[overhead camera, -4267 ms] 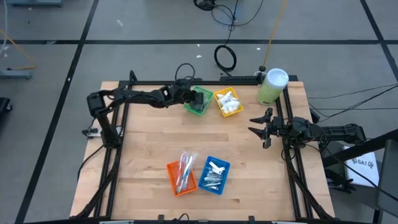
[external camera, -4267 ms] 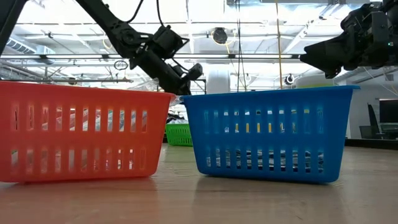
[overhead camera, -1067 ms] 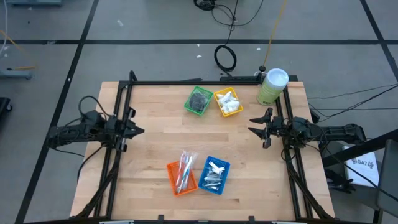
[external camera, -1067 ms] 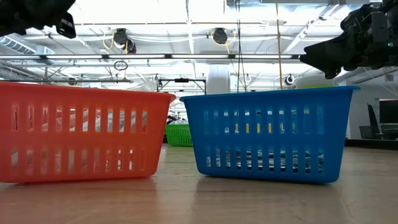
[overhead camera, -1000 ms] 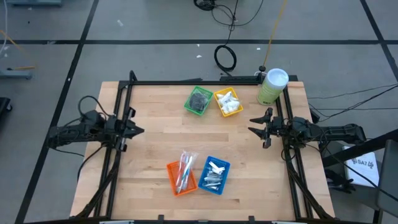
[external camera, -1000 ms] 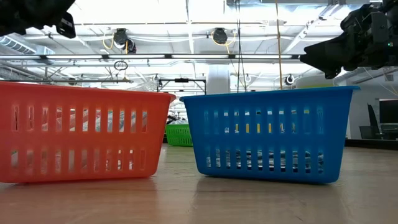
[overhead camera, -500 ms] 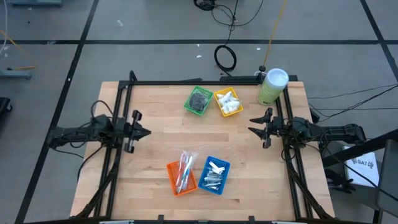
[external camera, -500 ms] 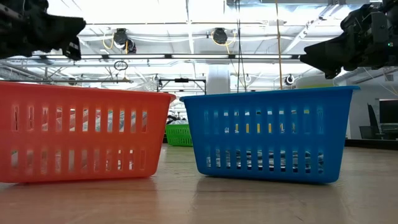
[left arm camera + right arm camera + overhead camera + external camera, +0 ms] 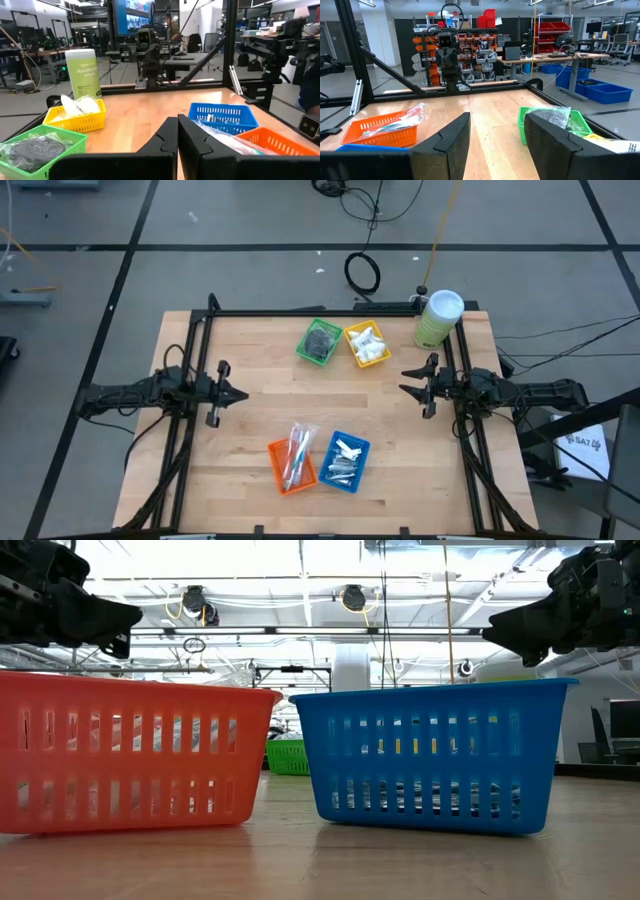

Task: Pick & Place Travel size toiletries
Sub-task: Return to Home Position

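Note:
The toiletries lie sorted in four small trays. Dark discs fill the green tray (image 9: pixel 319 341), white packets the yellow tray (image 9: pixel 367 345), clear sticks the orange tray (image 9: pixel 292 461), and silver tubes the blue tray (image 9: pixel 344 461). My left gripper (image 9: pixel 240 395) hovers shut and empty at the table's left edge, pointing level toward the middle. In its wrist view the shut fingers (image 9: pixel 170 137) meet in front of the trays. My right gripper (image 9: pixel 404 381) hovers open and empty at the right edge, facing inward. Nothing lies between its fingers (image 9: pixel 450 137).
A tall pale green canister (image 9: pixel 437 318) with a white lid stands at the far right corner. A black frame (image 9: pixel 300 311) runs along the table's far and side edges. Bare wood (image 9: pixel 310 400) lies between the two pairs of trays. A person's dark sleeve (image 9: pixel 311 85) shows beyond the table.
My left gripper has risen and drawn back from the green tray to the table's left edge. It has stayed shut and empty. My right gripper and the trays have kept still.

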